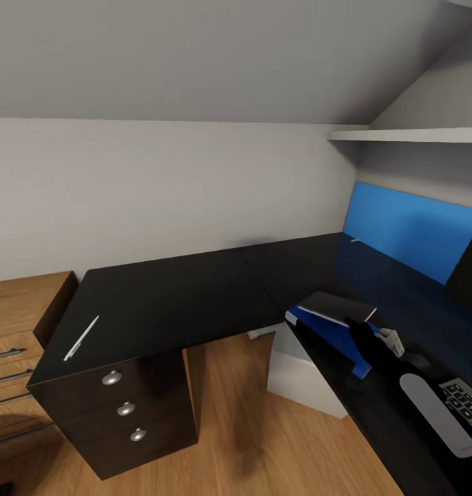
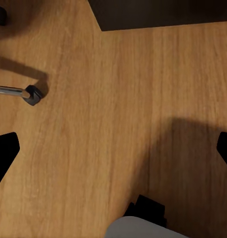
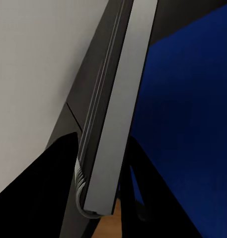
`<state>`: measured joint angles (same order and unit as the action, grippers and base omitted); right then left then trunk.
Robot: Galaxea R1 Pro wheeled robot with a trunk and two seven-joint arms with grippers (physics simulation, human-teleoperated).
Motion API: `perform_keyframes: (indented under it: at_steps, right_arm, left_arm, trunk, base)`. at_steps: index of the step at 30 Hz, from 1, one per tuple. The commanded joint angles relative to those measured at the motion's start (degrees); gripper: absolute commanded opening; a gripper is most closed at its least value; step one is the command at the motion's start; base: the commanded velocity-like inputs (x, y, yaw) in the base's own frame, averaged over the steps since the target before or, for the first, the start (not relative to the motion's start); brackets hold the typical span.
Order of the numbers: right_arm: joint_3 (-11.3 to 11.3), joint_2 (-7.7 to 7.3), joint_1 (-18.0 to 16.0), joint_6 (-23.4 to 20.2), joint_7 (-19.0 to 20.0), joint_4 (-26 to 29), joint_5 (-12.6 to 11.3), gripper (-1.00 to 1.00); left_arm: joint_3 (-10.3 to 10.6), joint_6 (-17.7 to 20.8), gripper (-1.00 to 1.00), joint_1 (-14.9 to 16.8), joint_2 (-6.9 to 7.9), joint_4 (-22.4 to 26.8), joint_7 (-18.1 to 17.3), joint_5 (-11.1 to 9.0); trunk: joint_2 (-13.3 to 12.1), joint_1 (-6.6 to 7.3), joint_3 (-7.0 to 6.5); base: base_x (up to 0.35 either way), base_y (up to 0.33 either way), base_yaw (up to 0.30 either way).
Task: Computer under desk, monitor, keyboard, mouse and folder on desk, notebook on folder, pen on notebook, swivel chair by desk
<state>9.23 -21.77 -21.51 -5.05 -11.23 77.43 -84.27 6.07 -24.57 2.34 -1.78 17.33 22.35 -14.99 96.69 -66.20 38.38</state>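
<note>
At 5 o'clock in the head view the right arm's pale forearm reaches up over the desk (image 1: 167, 296), just left of the keyboard (image 1: 466, 403). The right gripper (image 1: 354, 326) ends at the near edge of the notebook (image 1: 335, 306). In the right wrist view the grey booklet's edge runs out from between the black fingers (image 3: 38, 203), so the pincer looks clenched on the notebook. The notebook sits on the blue folder (image 1: 318, 329) at 4 o'clock, at the desk's inner corner edge. The mouse (image 1: 418, 359) is a dark oval near the wrist, between the folder and the keyboard.

Below the folder, the computer (image 1: 298, 372) stands on the floor under the desk.

The left gripper (image 2: 113, 153) hangs released over the wooden floor (image 2: 118, 99), its fingers wide apart. A chrome leg and caster of the swivel chair (image 2: 31, 94) lie near it.

At 8 o'clock the pen (image 1: 80, 337) lies alone on the desk's left wing, above the three-drawer unit (image 1: 125, 406). This puts it well apart from the notebook. A wooden chest (image 1: 15, 324) stands just beside that wing at 9 o'clock.

Farther off at 3 o'clock are the monitor's (image 1: 470, 275) dark edge, a blue wall panel (image 1: 415, 234) and a white shelf (image 1: 408, 134).
</note>
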Motion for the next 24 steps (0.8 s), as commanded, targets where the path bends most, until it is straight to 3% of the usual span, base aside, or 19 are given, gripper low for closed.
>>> perform_keyframes:
  at_steps: [1, 24]
  right_arm:
    - [0.0, -0.03, -0.1, 0.0, -0.4, 0.1, -0.3, -1.0]
    - [-0.2, -0.05, -0.1, 0.1, -2.7, 0.0, -0.2, -1.0]
  left_arm:
    - [0.5, -0.2, 1.0, 0.0, 0.04, 0.0, 0.3, -0.5]
    - [0.5, -0.2, 1.0, 0.0, 0.11, 0.0, 0.3, -0.6]
  trunk:
    - [0.0, 0.0, 0.05]
    - [0.0, 0.0, 0.05]
  base:
    - [0.01, 0.011, 0.0]
    - [0.001, 0.001, 0.0]
